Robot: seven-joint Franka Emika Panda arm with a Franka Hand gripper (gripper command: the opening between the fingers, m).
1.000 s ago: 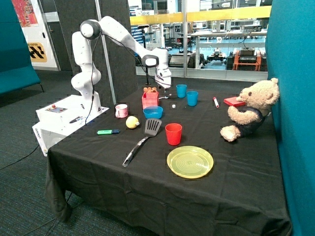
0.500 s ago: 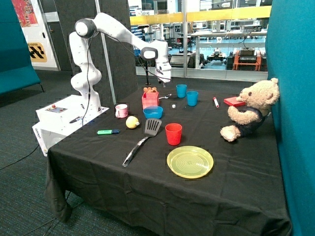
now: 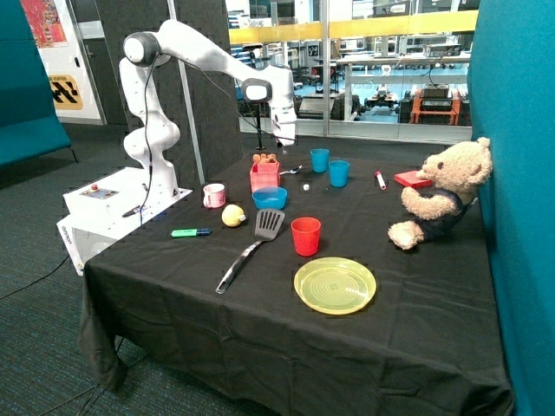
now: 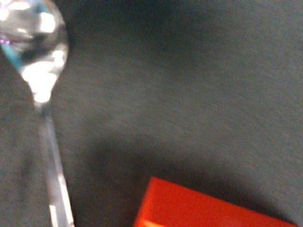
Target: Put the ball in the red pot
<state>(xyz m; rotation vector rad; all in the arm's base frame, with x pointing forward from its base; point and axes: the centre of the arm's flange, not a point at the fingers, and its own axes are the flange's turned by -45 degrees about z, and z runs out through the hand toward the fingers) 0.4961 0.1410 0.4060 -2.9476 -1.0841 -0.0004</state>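
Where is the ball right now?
In the outside view, the ball lies on the table between the green marker and the spatula, below the mug.

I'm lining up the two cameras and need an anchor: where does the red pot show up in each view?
Outside view: the red pot stands on the black tablecloth just behind the blue bowl, below the raised gripper.
Wrist view: only one red corner of it shows at the picture's edge.
Shared landmark: the metal spoon lying on the cloth beside the pot, also visible in the outside view.
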